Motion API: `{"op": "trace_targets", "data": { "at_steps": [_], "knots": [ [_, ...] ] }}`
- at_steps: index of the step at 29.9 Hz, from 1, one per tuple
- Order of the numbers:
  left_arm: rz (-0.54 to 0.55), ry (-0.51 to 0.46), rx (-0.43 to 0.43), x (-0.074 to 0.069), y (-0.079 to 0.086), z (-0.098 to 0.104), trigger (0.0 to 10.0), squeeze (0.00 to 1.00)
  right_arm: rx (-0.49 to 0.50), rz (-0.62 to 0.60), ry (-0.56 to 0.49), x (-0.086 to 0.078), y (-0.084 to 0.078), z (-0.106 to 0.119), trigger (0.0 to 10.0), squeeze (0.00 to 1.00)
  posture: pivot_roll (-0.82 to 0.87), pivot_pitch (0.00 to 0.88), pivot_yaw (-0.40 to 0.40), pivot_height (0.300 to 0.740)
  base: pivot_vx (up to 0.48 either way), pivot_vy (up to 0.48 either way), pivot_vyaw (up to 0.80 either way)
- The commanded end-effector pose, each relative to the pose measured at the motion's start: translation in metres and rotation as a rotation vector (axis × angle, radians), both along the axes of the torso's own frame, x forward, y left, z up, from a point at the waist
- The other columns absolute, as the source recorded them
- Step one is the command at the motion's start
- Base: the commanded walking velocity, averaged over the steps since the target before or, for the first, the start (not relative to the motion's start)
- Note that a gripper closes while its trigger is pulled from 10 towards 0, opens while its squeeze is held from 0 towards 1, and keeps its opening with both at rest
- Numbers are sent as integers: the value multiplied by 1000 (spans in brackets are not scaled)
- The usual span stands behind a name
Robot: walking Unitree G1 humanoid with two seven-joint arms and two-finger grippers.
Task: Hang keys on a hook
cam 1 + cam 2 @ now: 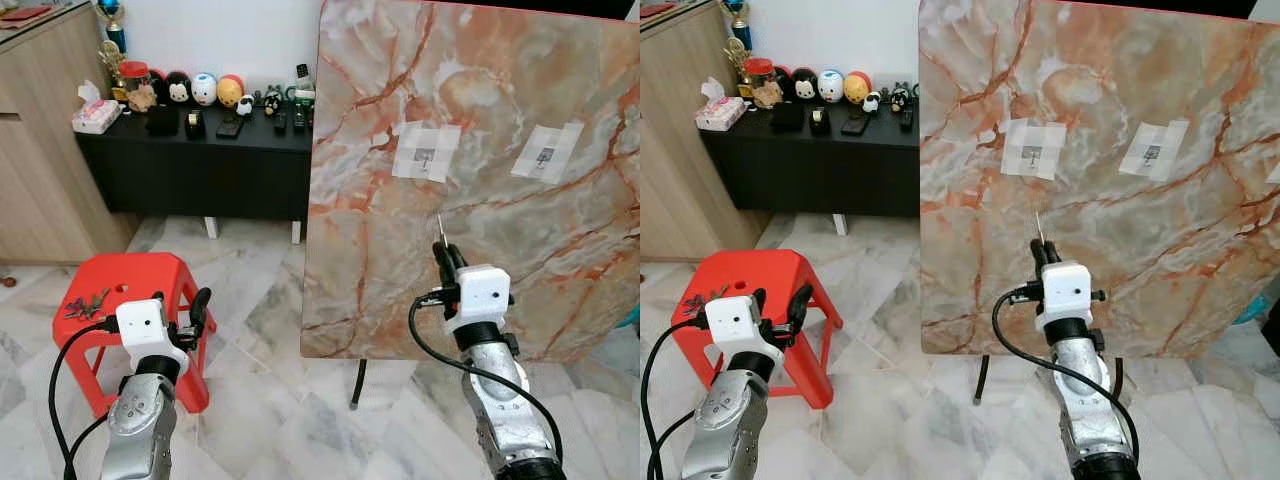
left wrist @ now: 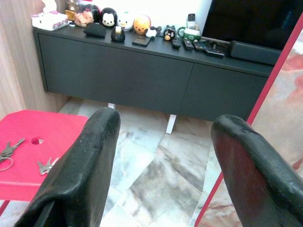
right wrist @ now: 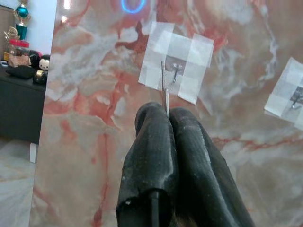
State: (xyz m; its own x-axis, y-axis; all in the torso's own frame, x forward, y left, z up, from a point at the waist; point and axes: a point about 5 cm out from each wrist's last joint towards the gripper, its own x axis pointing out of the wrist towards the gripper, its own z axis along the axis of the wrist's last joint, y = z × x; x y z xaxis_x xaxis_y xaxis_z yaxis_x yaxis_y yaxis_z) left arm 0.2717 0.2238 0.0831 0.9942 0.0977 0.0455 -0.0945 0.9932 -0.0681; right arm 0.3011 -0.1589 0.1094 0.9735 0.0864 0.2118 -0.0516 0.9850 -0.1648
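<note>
Nearest the lens, two silver arms: right gripper (image 1: 447, 262) raised before the tall orange-veined marble-patterned board (image 1: 370, 150), black fingers pressed together on a thin silver metal sliver (image 3: 164, 87) that sticks up past the tips, most likely a key or ring edge, though too slim to name with certainty. Aimed just below the small metal hook on a white taped patch (image 3: 176, 70), near but apart from it; a second taped hook (image 1: 546, 154) further to the right. Left gripper (image 1: 183, 318) over the red plastic stool (image 1: 160, 275), fingers spread wide, holding nothing. Loose silver keys (image 2: 9, 152) lying on the stool top near its round hole. Light, stiff and slippery by the look of them, prone to swing or twist in a pinch; best taken by the ring or flat head, leaving the loop free for the hook. Hidden between the closed pads: whatever hangs from the sliver, and whether a ring is there at all.
</note>
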Motion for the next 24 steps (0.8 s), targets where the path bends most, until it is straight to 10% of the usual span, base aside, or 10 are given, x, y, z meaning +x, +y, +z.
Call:
{"op": "trace_targets", "data": {
  "at_steps": [1, 24],
  "knots": [
    [2, 3, -2, 1, -1, -1, 10000, 0, -8, 7, -32, 2, -1, 7, 10000, 0, 20, 0, -100, 740, 0, 0, 0],
    [-13, 2, 9, 2, -3, 0, 10000, 0, 94, -29, -36, 10, -1, 11, 10000, 0, 25, 0, -101, 740, 0, 0, 0]
  ]
}}
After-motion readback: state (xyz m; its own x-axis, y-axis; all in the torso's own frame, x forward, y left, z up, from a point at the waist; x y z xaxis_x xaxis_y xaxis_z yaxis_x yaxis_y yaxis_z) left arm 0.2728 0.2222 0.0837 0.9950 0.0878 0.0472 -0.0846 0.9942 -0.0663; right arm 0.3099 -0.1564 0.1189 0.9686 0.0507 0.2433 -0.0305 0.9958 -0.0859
